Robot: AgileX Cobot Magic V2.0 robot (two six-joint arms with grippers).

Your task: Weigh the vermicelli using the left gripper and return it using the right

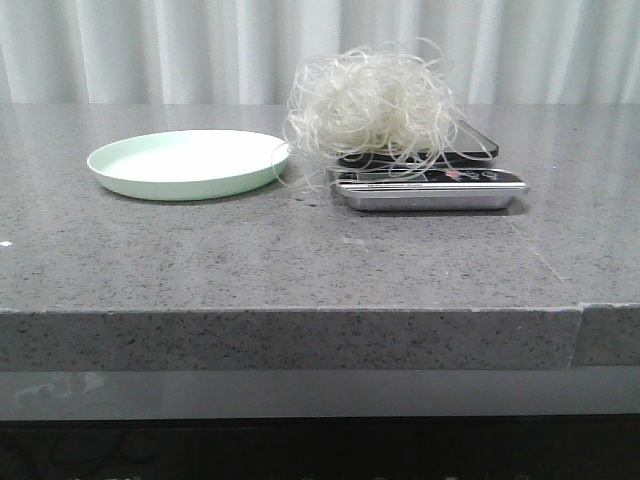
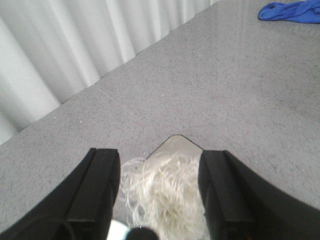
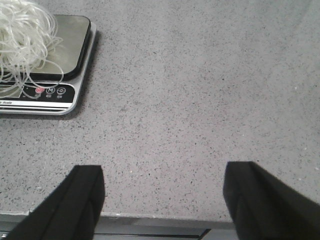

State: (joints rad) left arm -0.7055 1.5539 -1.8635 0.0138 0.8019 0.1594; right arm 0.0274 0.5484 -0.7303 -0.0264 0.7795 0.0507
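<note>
The vermicelli (image 1: 375, 100), a fluffy white tangle, lies on the silver kitchen scale (image 1: 430, 188) at the middle right of the table. Some strands hang over towards the pale green plate (image 1: 185, 162), which stands empty to the left of the scale. No gripper shows in the front view. In the left wrist view my left gripper (image 2: 160, 154) is open and empty above the vermicelli (image 2: 165, 195), with a corner of the scale (image 2: 177, 145) past it. My right gripper (image 3: 166, 169) is open and empty over the table's front edge, well right of the scale (image 3: 60, 95) and the vermicelli (image 3: 22, 30).
A blue cloth (image 2: 290, 11) lies far off on the grey stone table. A white curtain (image 1: 320, 45) hangs behind the table. A seam in the tabletop (image 1: 580, 305) shows at the front right edge.
</note>
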